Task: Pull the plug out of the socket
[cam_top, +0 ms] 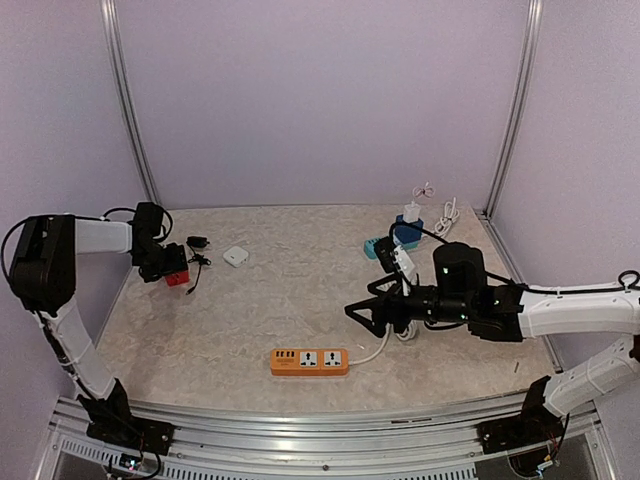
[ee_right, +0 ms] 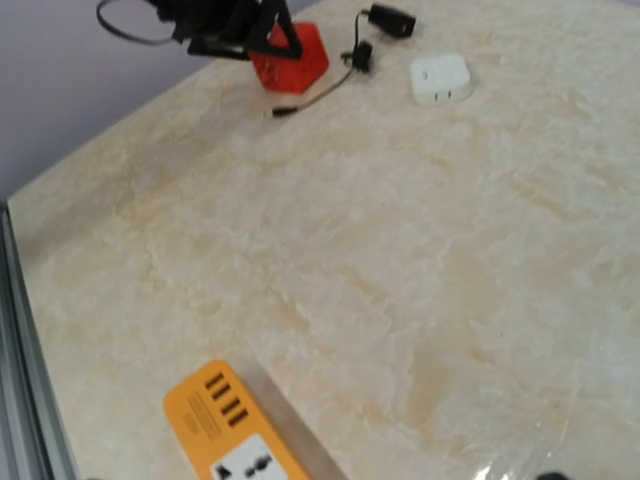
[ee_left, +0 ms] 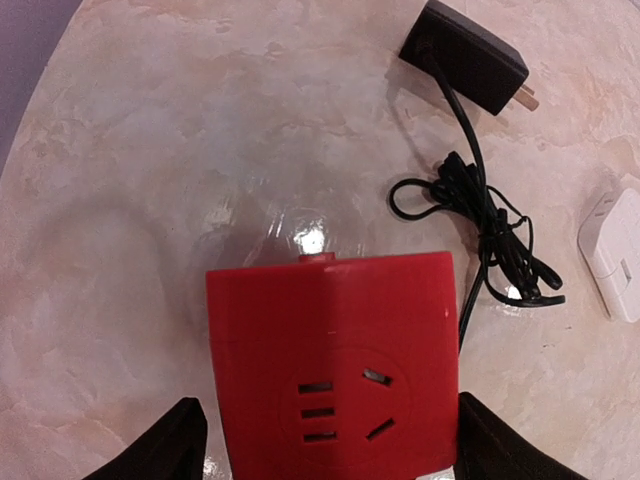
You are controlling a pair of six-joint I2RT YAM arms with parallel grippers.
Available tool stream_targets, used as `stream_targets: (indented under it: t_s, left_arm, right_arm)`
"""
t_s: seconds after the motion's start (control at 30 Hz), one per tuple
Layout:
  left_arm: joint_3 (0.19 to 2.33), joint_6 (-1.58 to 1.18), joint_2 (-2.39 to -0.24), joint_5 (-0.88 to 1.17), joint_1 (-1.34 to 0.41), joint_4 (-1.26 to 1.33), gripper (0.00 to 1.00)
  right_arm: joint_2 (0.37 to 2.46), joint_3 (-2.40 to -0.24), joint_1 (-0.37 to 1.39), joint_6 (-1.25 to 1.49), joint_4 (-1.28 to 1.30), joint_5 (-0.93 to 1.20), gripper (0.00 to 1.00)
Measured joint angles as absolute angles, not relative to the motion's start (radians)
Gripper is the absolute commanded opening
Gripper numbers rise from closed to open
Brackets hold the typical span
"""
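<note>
A red cube socket (ee_left: 330, 340) sits on the table at the far left, and the face turned to the left wrist camera has empty slots. My left gripper (ee_left: 330, 432) straddles it, open, one finger close to each side wall. In the top view the same socket (cam_top: 178, 276) lies under the left gripper (cam_top: 170, 268). A black plug (ee_left: 466, 58) lies free on the table just beyond, prongs bare, its cable (ee_left: 490, 235) coiled beside the cube. My right gripper (cam_top: 362, 312) hovers open and empty mid-table. Its wrist view shows the red socket (ee_right: 290, 58) far off.
An orange power strip (cam_top: 309, 361) lies near the front, with a white cable (cam_top: 378, 347) running from it under the right arm. A white adapter (cam_top: 236, 256) sits right of the black plug. At the back right a blue socket block (cam_top: 402, 236) carries a white charger (cam_top: 412, 212).
</note>
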State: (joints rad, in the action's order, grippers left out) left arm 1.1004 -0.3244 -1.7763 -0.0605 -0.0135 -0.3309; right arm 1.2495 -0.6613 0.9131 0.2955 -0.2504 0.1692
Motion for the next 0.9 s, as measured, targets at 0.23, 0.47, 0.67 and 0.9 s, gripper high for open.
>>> stream_targets:
  t_s: [0.23,0.47,0.67,0.9]
  left_arm:
    - [1.1,-0.312,-1.751,-0.058,-0.031,-0.36,0.99]
    - [1.12,-0.306,-1.558,-0.079,-0.168,-0.402,0.99]
    - [1.153,-0.305,-1.421,-0.061,-0.248,-0.409,0.99]
    - [1.129,-0.307,-1.348,-0.061,-0.274,-0.414,0.99]
  right_arm:
    - [1.34,-0.705,0.919,0.233,-0.226,0.196,0.89]
    - [1.494,-0.809,0.97,0.128,-0.168,0.214,0.88]
    - [1.66,-0.922,1.016,0.04,-0.084,0.248,0.86]
    - [1.801,-1.037,1.06,-0.046,0.019,0.257,0.86]
